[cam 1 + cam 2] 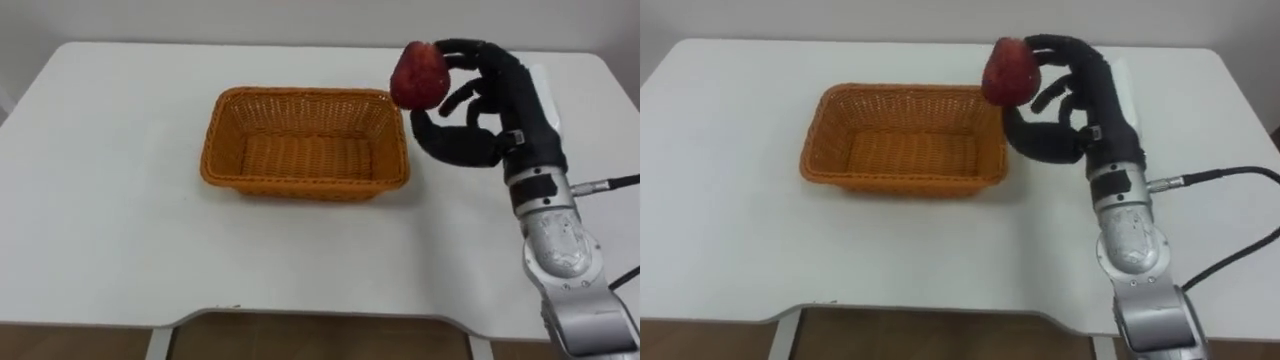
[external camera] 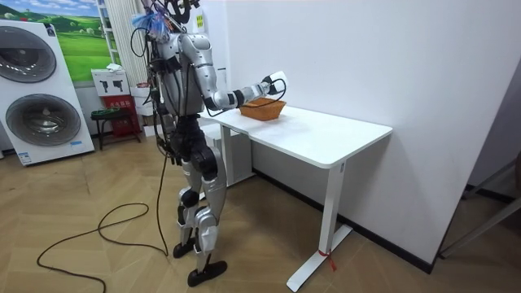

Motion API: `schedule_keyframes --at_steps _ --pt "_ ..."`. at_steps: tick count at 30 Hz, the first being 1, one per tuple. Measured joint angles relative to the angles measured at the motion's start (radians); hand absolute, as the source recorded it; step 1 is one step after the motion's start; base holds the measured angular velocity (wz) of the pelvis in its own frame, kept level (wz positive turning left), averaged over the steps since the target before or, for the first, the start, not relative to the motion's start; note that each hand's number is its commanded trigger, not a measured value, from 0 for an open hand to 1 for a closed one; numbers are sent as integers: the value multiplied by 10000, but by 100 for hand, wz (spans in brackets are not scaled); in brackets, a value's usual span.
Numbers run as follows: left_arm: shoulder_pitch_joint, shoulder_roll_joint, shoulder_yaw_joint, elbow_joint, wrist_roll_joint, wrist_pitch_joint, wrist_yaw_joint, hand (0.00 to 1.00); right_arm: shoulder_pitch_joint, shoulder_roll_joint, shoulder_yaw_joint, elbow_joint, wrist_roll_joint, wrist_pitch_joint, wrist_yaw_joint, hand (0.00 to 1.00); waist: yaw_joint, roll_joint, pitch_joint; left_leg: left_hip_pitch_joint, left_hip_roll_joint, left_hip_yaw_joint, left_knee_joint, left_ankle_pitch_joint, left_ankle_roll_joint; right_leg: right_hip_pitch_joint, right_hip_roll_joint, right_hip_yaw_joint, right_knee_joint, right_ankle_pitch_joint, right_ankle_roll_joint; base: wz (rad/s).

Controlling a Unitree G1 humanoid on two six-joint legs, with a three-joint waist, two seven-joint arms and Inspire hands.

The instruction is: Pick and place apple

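The right robot hand (image 1: 503,108) is raised above the tabletop (image 1: 110,230), its fingers curled over the apple (image 1: 417,74) and pinching it at the tips, thumb underneath. The apple hangs in the air over the far-right corner of the basket (image 1: 300,186), roughly above the right rim rather than over the middle. In the room view the robot stands at the tabletop's end with that arm stretched forward.

The hold looks shallow: the fruit sits out at the fingertips, not against the palm, so a jolt of the arm could let it slip early.

Letting go from here is the bigger risk. The apple would likely strike the rim and could bounce out and roll across the tabletop, perhaps off its edge. The hand probably needs to travel further left first.

Coming down too low could also catch the wicker wall with the thumb and shove the light basket aside.
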Motion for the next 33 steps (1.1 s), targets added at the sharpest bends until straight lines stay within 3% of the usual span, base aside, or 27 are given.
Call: schedule_keyframes --at_steps 2,10,12,21,23,27,33 --pt "-70 -7 -92 31 -12 6 -20 0 -61 -2 331 -5 -137 185 216 0 84 -32 -19 -9 -1 -2 2 0 -1 -2 -1 -17 -4 1 -1 2" --pt "-206 4 -418 84 -12 7 -144 0 -157 0 1090 -48 20 199 626 0 463 -244 11 -69 -15 -89 -7 0 -1 -6 -2 2 -22 1 0 1" --pt "-214 7 -488 81 -9 7 -150 0 -261 1 1226 -50 22 199 749 0 469 -281 38 -96 -22 -122 -4 0 -1 -11 -3 -19 -26 1 0 5" --pt "-202 59 -582 6 -9 13 -148 0 -271 -16 1321 -50 195 202 792 0 473 -329 23 -150 -21 -186 17 2 -3 -27 -10 -124 -25 2 3 4" --pt "-111 57 -558 4 -14 -3 -85 0 -257 -13 1248 -49 280 198 711 0 339 -348 21 -108 -20 -183 4 3 -2 0 -7 -91 -39 3 3 0" --pt "-6 55 -296 28 -77 -22 -30 0 -228 -29 597 -45 459 180 507 0 171 -341 33 39 -26 -189 -13 2 -2 153 -16 -146 -51 6 7 1" --pt "292 37 420 24 -90 -91 255 0 -234 -57 -1713 -45 700 30 -1065 0 -277 -365 30 26 -24 -175 1 3 -1 156 -28 -278 -52 6 9 2"
